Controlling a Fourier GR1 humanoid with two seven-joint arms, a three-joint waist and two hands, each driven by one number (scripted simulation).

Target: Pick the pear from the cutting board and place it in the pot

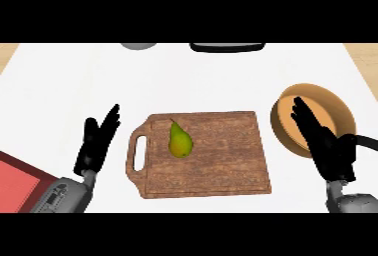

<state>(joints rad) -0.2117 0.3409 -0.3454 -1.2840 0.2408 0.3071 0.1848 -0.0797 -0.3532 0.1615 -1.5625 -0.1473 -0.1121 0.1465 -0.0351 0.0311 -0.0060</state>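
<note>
Black against the white counter (207, 75), the robot's two hands are rising from the lower edge of the frame on grey forearms. The left hand (96, 145) is showing at lower left with its fingers straight and close together, pointing up-frame and holding nothing. The right hand (328, 147) is showing at lower right, fingers likewise extended and empty, its fingertips overlapping the inside of the pot (336, 107) — whether they are touching it cannot be told.

Between the hands, a brown wooden cutting board (221, 165) is lying flat at the centre of the frame, its slotted handle toward the left hand. The green-yellow pear (179, 140) is lying on the board's left half, stem end pointing up-frame, well apart from both hands.

The tan, round pot is sitting just right of the board at mid-right. A red object (16, 181) is filling the lower left corner. Farther off, at the top edge, a grey rounded object (138, 46) and a dark rectangular one (227, 47) are showing — both only partly in view.
</note>
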